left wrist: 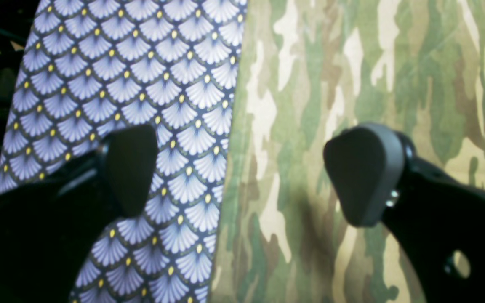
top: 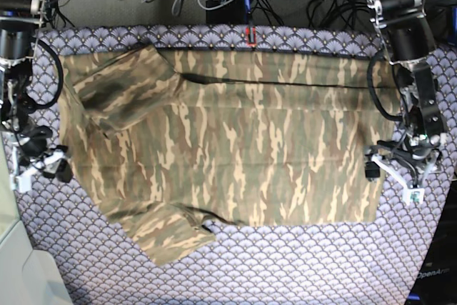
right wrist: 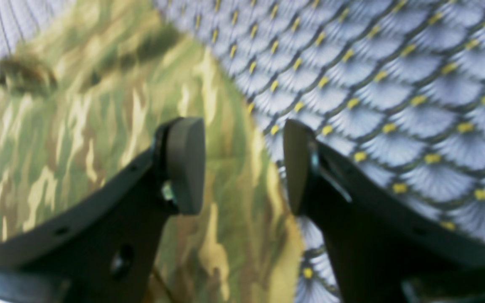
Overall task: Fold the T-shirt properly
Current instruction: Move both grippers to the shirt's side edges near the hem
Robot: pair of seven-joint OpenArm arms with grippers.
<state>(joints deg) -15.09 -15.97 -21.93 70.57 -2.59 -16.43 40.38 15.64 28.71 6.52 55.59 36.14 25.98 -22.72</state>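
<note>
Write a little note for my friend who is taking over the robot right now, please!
Left gripper: open, holding nothing, over the T-shirt's straight edge.
Right gripper: open, holding nothing, over the shirt's edge at the sleeve end.
The T-shirt lies spread on the tablecloth, one long side already folded in, one sleeve lying on top of it.
Done: first side fold, it seems.
Left: grasp the edges and finish folding.

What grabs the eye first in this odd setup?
A big camouflage T-shirt lies spread across a purple scallop-patterned tablecloth, filling most of the table. At either end a black robot arm hovers with open fingers: the left gripper at the shirt's right edge, the right gripper at its left edge.
</note>
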